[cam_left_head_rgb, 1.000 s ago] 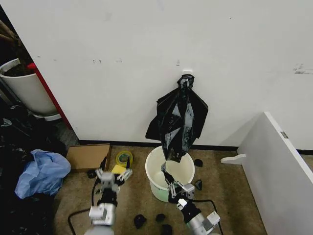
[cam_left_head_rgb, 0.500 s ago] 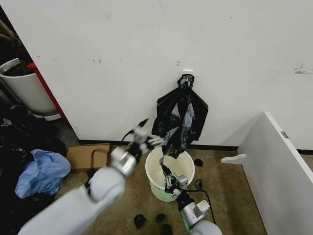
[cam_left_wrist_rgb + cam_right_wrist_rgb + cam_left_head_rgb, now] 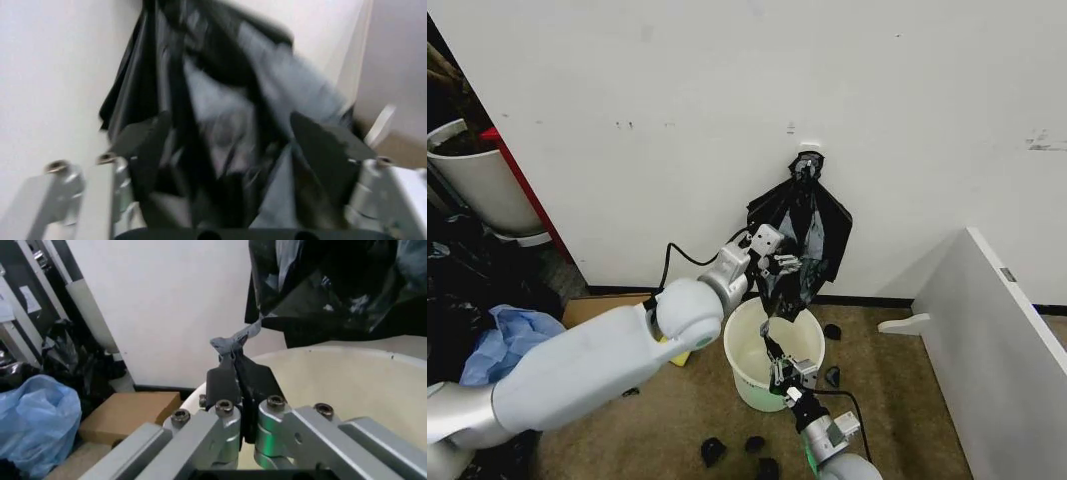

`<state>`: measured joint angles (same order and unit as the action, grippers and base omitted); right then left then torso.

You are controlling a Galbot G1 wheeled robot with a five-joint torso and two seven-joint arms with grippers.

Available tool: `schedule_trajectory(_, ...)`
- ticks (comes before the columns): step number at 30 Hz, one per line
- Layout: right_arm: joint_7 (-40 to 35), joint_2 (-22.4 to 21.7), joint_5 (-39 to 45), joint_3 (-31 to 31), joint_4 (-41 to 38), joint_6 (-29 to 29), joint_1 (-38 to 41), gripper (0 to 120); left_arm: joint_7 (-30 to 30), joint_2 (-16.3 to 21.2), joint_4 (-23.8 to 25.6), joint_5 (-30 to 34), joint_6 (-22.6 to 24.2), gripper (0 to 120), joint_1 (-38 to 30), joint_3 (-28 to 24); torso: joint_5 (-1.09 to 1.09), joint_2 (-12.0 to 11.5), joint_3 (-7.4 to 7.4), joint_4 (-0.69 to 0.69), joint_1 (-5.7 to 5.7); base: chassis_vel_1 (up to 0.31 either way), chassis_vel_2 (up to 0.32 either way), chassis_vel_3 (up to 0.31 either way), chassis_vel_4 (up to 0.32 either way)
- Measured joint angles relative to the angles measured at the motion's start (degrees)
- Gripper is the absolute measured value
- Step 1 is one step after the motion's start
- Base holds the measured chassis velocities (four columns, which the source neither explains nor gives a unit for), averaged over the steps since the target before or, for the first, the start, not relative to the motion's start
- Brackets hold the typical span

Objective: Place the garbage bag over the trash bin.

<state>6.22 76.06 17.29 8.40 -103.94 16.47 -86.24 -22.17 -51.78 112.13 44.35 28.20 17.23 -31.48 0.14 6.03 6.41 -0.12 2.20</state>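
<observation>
Hanging from a wall hook at 12 o'clock above the trash bin (image 3: 775, 365), the garbage bag (image 3: 799, 245) gets worked from both ends: right tool (image 3: 784, 376) clamped on its tail, left tool (image 3: 785, 268) spread wide around the middle to open it up, I'd guess.

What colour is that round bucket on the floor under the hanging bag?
The trash bin is off-white, inside and out; the head view shows it best.

The garbage bag (image 3: 799, 243) is thin, glossy, wrinkled black plastic, hanging bunched from a point on the wall, with its lower edge drawn down into a thin strand toward the trash bin (image 3: 749, 376). The trash bin is a round off-white bucket standing upright on the floor directly below the bag, its mouth open and its rim uncovered.
</observation>
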Motion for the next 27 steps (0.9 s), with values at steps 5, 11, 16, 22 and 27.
schedule_trajectory(5, 0.4, 0.0, -0.3, -0.1, 0.0, 0.3, -0.3, 0, 0.9, 0.8, 0.0, 0.1, 2.7, 61, -1.1, -1.0, 0.01, 0.0, 0.0, 0.0, 0.0, 0.0, 0.0, 0.0, 0.0)
schedule_trajectory(11, 3.2, -0.4, -1.1, -0.6, 0.2, 1.7, -1.2, 0, 6.0, 1.0, -1.8, 4.5, -0.1, 86, -1.5, -1.4, 0.01, 0.0, -0.01, 0.01, 0.0, 0.0, 0.0, 0.0, 0.0)
schedule_trajectory(16, 8.4, -1.0, -1.2, -0.9, -0.1, 4.0, -2.2, 0, 9.3, -0.1, -5.6, 5.1, 0.1, 92, -1.9, -2.7, 0.0, 0.0, 0.0, 0.01, 0.0, 0.0, 0.0, 0.0, 0.0)
schedule_trajectory(22, 9.7, -1.0, -1.8, -0.8, -0.2, 4.8, -2.5, 0, 10.8, -1.5, -7.4, 4.7, -0.3, 91, -2.6, -4.6, 0.01, 0.0, 0.0, 0.0, 0.0, 0.0, 0.0, 0.0, 0.0)
schedule_trajectory(27, 9.6, -0.9, -1.7, -0.8, -0.5, 4.7, -2.4, 0, 9.6, -1.3, -6.9, 4.4, -0.7, 73, -2.5, -4.8, 0.01, 0.0, -0.01, 0.0, 0.0, 0.0, 0.0, 0.0, 0.0)
